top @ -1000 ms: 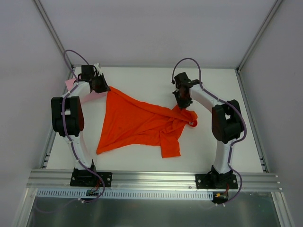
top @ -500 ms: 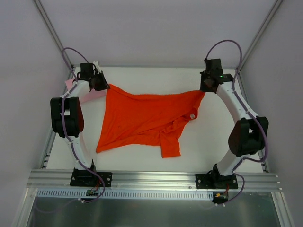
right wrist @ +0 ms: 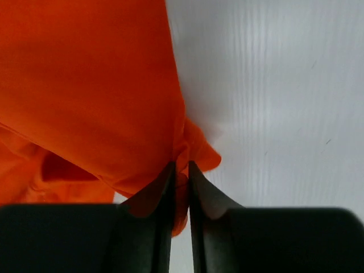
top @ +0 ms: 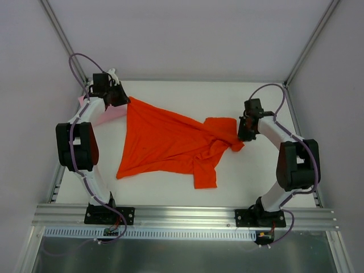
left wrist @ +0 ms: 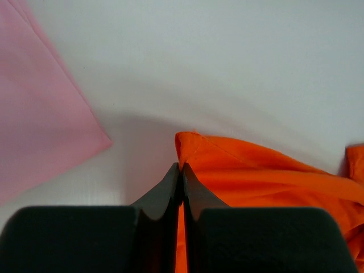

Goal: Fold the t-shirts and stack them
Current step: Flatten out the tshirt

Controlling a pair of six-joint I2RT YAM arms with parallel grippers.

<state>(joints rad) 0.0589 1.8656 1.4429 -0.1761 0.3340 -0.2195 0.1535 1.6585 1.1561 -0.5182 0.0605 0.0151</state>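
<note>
An orange-red t-shirt (top: 165,145) lies crumpled across the middle of the white table (top: 170,96). My left gripper (top: 120,99) is shut on its far left corner (left wrist: 190,145); in the left wrist view the gripper (left wrist: 182,166) pinches orange cloth between its jaws. At the shirt's right end my right gripper (top: 243,132) is opening on a bunched edge (right wrist: 193,151), and the right wrist view shows the gripper (right wrist: 181,165) with cloth in the gap. A pink t-shirt (top: 105,116) lies flat at the far left, mostly behind the left arm, and its corner (left wrist: 40,125) fills the left wrist view's left side.
Aluminium rails (top: 182,215) run along the near edge, where both arm bases are bolted. Grey walls close in the table at the back and at both sides. Bare white table (top: 170,96) shows behind the shirt and to its right.
The right gripper shut on the shirt's right end, pulled it out to the far right, then came back toward the middle and nearer. The shirt went taut, then slack. The left gripper kept its hold.
</note>
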